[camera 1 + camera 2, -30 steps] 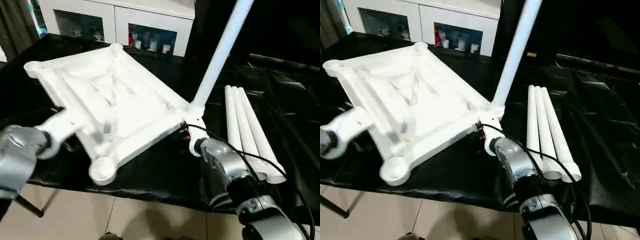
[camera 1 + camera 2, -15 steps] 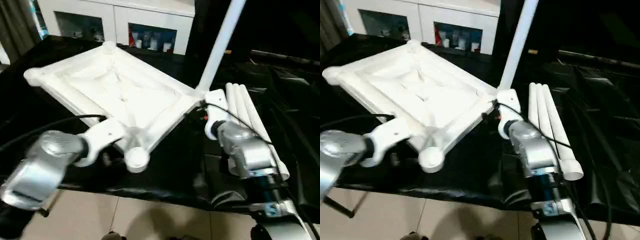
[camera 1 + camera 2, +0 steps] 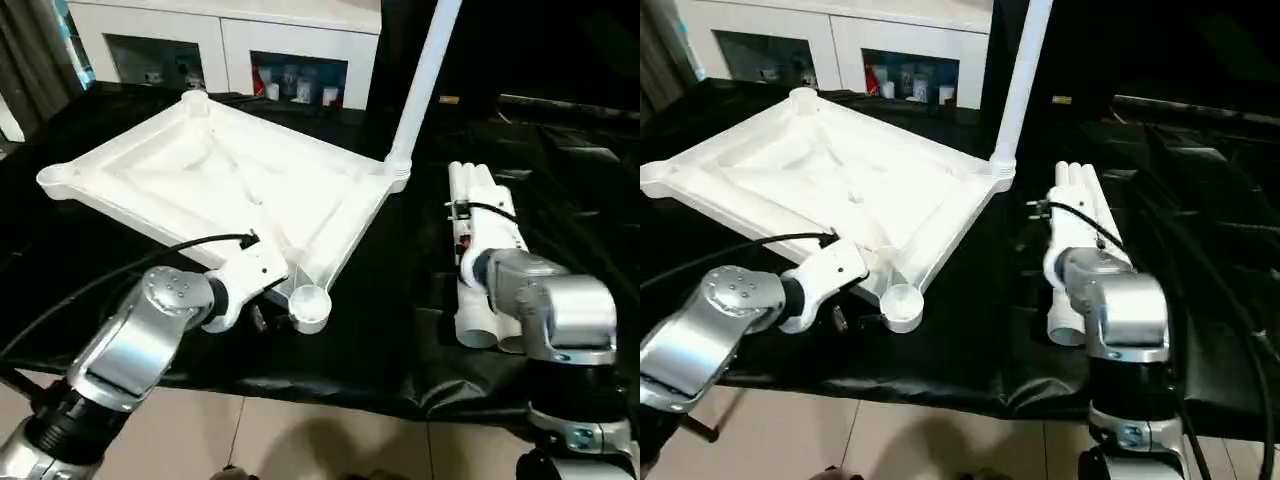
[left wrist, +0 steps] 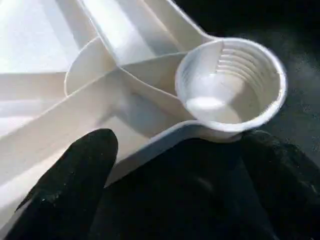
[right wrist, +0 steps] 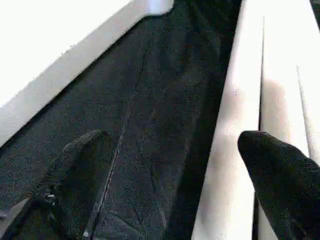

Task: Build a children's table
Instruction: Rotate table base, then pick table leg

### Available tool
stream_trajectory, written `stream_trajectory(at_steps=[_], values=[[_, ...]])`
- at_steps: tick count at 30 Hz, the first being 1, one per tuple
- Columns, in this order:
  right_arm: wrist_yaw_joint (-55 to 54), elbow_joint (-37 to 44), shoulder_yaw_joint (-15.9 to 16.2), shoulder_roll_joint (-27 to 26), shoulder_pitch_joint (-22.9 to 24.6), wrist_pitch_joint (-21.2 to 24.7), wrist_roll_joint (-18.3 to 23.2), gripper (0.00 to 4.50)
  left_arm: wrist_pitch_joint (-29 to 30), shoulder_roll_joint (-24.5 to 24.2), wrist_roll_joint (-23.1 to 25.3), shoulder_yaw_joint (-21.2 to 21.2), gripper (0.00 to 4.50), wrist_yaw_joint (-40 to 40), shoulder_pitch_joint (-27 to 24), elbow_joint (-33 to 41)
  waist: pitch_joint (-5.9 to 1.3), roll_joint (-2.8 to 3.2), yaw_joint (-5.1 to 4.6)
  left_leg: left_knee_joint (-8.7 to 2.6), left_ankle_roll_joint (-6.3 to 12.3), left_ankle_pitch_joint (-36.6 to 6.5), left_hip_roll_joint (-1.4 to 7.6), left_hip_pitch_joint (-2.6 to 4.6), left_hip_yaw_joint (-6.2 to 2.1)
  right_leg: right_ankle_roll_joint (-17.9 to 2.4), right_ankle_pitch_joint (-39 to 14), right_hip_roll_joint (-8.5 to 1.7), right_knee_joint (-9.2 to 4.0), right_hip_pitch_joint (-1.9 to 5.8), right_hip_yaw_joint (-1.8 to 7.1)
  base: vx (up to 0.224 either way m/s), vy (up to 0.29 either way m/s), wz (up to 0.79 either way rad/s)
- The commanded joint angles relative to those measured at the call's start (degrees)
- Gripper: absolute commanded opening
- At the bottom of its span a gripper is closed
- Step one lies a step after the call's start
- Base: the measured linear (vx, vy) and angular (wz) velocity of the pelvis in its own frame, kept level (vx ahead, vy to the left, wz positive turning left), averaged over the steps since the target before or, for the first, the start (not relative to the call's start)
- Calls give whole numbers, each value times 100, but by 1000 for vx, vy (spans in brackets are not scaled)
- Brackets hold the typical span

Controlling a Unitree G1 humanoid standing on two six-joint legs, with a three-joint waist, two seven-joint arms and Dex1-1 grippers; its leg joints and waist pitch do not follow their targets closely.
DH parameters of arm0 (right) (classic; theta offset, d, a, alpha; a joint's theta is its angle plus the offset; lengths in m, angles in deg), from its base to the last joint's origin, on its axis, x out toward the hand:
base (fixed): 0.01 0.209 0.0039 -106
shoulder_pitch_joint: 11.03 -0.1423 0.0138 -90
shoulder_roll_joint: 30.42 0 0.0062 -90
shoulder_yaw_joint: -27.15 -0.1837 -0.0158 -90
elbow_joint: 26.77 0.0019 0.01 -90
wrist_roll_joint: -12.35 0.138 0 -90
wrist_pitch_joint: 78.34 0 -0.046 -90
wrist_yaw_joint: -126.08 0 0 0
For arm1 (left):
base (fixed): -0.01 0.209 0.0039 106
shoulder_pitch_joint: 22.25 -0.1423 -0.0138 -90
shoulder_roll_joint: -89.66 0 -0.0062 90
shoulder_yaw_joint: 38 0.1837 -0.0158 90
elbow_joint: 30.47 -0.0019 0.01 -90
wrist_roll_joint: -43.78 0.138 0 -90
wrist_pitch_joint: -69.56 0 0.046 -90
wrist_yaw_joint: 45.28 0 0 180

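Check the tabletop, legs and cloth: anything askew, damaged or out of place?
Nothing stands out. The tabletop lies underside up on the black cloth, one leg upright in its right corner socket, the spare legs bundled side by side beside it.

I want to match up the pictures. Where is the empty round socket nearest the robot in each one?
Left eye view: socket, below centre, at the tabletop's near corner.
Right eye view: socket, left of centre, low.
Left wrist view: socket, upper right, big and threaded inside.
Right wrist view: not in it.
Shared landmark: the tabletop's ribbed underside.
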Motion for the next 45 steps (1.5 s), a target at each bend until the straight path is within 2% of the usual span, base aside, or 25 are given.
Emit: stream_trajectory(at_steps=[1, 5, 6, 7, 8, 10, 12, 14, 21, 27, 31, 36, 37, 45], values=[[-84, 175, -161, 31, -98, 362, 44, 441, -194, 80, 127, 51, 450, -189, 122, -211, -417, 86, -2, -382, -244, -864, 272, 70, -177, -671, -1389, -399, -442, 288, 395, 0, 0, 0], [-96, 71, -232, 56, -113, 681, 25, 441, -305, -40, -5, -16, 450, 6, 181, -115, -421, 100, 18, -385, -264, -849, 287, 85, -183, -682, -1402, -420, -437, 280, 393, 0, 0, 0], [-96, 69, -233, 56, -113, 683, 26, 441, -306, -42, -8, -18, 450, 9, 182, -112, -423, 104, 22, -384, -271, -846, 285, 90, -181, -691, -1389, -421, -436, 278, 392, 0, 0, 0], [-130, -67, -291, 65, -115, 653, 19, 441, -308, -130, -194, -90, 450, 216, 175, 83, -421, 63, 15, -386, -262, -833, 286, 81, -175, -688, -1388, -420, -440, 281, 394, 0, 0, 0], [-164, -233, -363, 65, -140, 641, 24, 441, -319, -221, -406, -164, 450, 459, 165, 309, -432, 84, 38, -381, -276, -768, 292, 94, -179, -740, -1340, -446, -410, 279, 396, 0, 0, 0], [-185, -360, -419, 55, -164, 594, 31, 441, -387, -253, -598, -242, 450, 659, 143, 481, -427, 88, 34, -377, -289, -710, 290, 87, -168, -811, -1228, -441, -398, 279, 395, 0, 0, 0], [-203, -559, -434, 62, -185, 441, 27, 441, -387, -297, -877, -345, 450, 927, 112, 739, -426, 52, 37, -368, -265, -670, 284, 71, -152, -835, -1218, -450, -392, 290, 396, 0, 0, 0], [-210, -708, -462, 49, -226, 388, 37, 441, -363, -268, -1057, -416, 450, 1039, 120, 873, -420, 45, 32, -365, -237, -632, 277, 60, -147, -816, -1235, -441, -391, 294, 397, 0, 0, 0], [-173, -1263, -564, -32, -316, 230, 139, 441, -364, -273, -1150, -411, 450, 1008, 204, 904, -415, 42, 35, -365, -252, -697, 271, 72, -149, -678, -1494, -428, -411, 288, 395, 0, 0, 0], [-125, -1575, -473, 14, -335, 174, 144, 441, -341, -335, -1244, -430, 450, 1054, 196, 961, -426, 41, 37, -360, -258, -632, 271, 64, -145, -732, -1332, -425, -390, 296, 392, 0, 0, 0], [-186, -1880, -653, -53, -395, 71, 196, 441, -249, -259, -1384, -464, 450, 1072, 241, 1041, -430, 40, 40, -356, -271, -643, 275, 70, -145, -768, -1336, -432, -381, 298, 389, 0, 0, 0], [-265, -2055, -711, -59, -435, -12, 192, 413, -236, -264, -1412, -442, 450, 1062, 279, 1016, -419, 37, 43, -357, -283, -737, 269, 78, -144, -699, -1513, -431, -407, 291, 389, 0, 0, 0], [-270, -2074, -715, -59, -446, -20, 195, 396, -241, -267, -1407, -434, 450, 1051, 288, 1001, -421, 24, 42, -356, -284, -727, 269, 76, -144, -688, -1515, -429, -406, 293, 387, 0, 0, 0], [-340, -2245, -811, -62, -514, -138, 215, 338, -204, -280, -1491, -402, 450, 989, 351, 942, -422, 32, 40, -353, -306, -788, 265, 79, -148, -619, -1661, -430, -417, 286, 381, 0, 0, 0]])
